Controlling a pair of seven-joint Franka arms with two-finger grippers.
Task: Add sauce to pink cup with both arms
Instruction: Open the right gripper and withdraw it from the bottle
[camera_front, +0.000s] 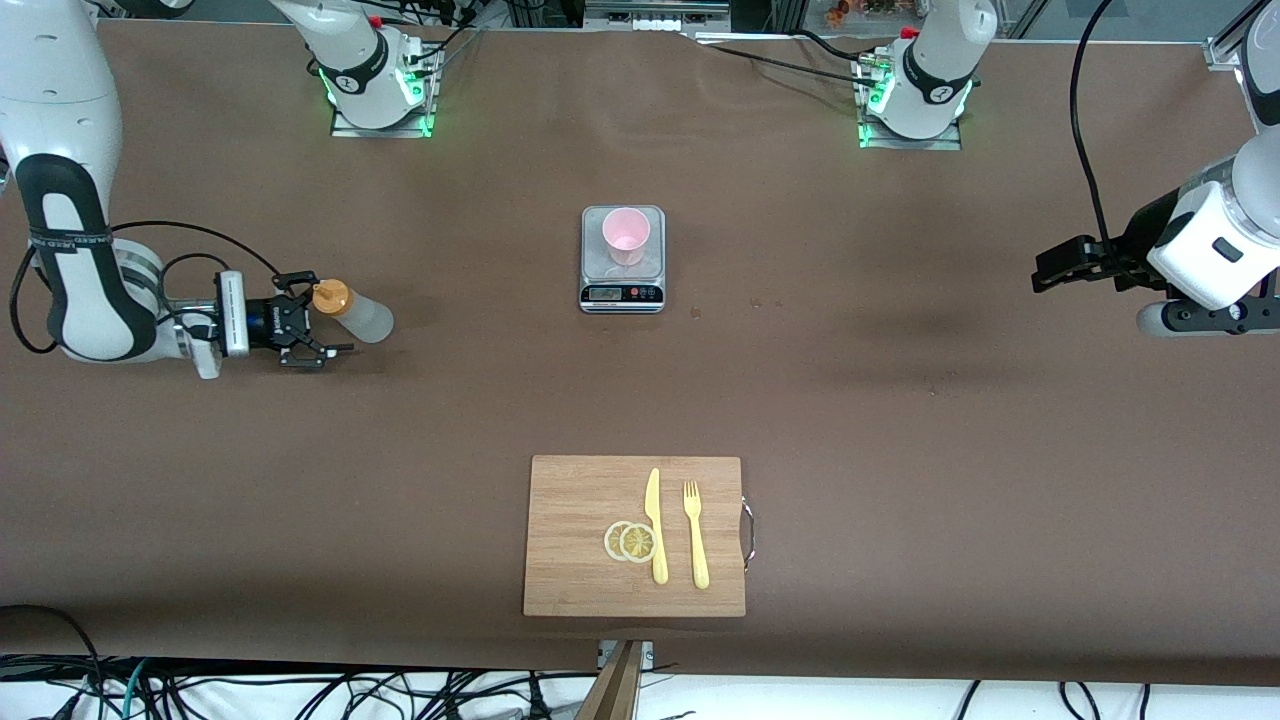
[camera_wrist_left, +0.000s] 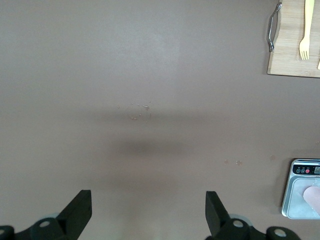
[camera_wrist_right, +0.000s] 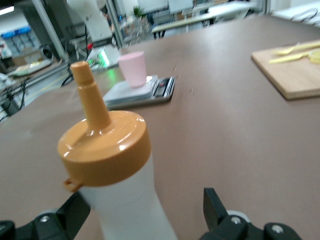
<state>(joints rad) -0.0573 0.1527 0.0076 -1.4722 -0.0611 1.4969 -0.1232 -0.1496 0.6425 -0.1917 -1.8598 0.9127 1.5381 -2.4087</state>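
The sauce bottle (camera_front: 365, 318), whitish with an orange cap and nozzle, stands on the table at the right arm's end. My right gripper (camera_front: 331, 314) is open around it. In the right wrist view the bottle (camera_wrist_right: 125, 200) sits between the fingers (camera_wrist_right: 212, 207), close to one and with a clear gap to the other. The pink cup (camera_front: 627, 235) stands upright on a grey kitchen scale (camera_front: 622, 285) mid-table near the bases. The cup (camera_wrist_right: 133, 69) also shows in the right wrist view. My left gripper (camera_front: 1045, 272) waits open over bare table at the left arm's end, its view (camera_wrist_left: 148, 210) showing nothing between the fingers.
A wooden cutting board (camera_front: 580, 570) lies near the front camera's edge, carrying a yellow knife (camera_front: 655, 525), a yellow fork (camera_front: 696, 535) and two lemon slices (camera_front: 630, 541). The board's metal handle (camera_wrist_left: 272, 27) and the scale (camera_wrist_left: 300, 172) show in the left wrist view.
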